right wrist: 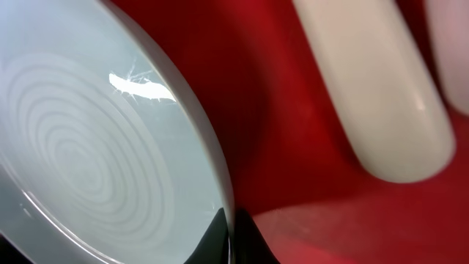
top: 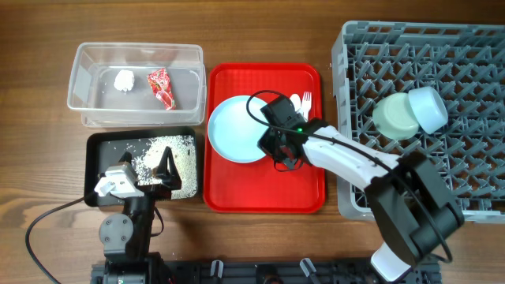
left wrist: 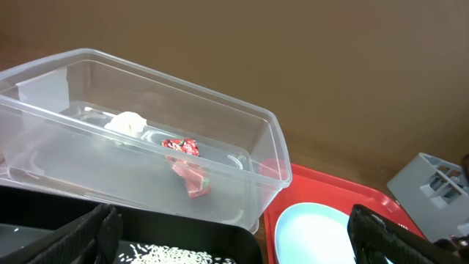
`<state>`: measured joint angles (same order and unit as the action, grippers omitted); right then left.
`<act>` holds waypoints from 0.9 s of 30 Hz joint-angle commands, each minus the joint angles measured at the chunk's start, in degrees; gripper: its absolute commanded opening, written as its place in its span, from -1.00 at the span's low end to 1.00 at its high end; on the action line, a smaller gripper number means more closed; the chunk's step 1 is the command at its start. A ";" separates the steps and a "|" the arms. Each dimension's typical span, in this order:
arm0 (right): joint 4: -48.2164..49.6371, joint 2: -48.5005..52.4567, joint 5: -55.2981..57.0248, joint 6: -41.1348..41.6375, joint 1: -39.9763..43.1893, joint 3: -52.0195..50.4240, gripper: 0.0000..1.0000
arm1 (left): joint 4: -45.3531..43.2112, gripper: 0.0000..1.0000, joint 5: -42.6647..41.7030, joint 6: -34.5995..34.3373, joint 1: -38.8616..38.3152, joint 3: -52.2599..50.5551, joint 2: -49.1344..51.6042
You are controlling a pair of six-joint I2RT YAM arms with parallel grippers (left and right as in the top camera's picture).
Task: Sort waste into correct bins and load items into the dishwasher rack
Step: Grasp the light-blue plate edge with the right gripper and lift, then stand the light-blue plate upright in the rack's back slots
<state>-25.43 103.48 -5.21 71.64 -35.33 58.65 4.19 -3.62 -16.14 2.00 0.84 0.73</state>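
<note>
The light blue plate [top: 235,128] lies on the red serving tray [top: 308,197]. My right gripper [top: 278,148] is shut on the plate's right rim; the right wrist view shows its fingertips [right wrist: 233,236] pinching the plate's edge [right wrist: 88,147]. The white spoon and fork [top: 301,102] lie on the tray beside the plate. My left gripper [top: 164,167] is open and empty over the black tray [top: 102,142], which holds rice scraps [top: 177,154]. The clear tub [top: 83,75] holds the napkin ball [top: 124,80] and the red wrapper [top: 161,87]. The yellow cup is out of view.
The grey dishwasher rack [top: 473,189] fills the right side and holds the pale green bowl [top: 393,118] and the light blue bowl [top: 428,106]. The left wrist view shows the tub [left wrist: 256,147], the plate [left wrist: 315,235] and a rack corner [left wrist: 432,183].
</note>
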 commanded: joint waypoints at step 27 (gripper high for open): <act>7.41 -35.80 71.21 -65.24 16.04 0.17 -0.91 | -0.20 1.00 -0.87 0.74 0.42 -0.52 -0.57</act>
<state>-23.24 67.59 61.30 17.30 -24.05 58.50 4.19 -3.60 -16.16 2.00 0.84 0.73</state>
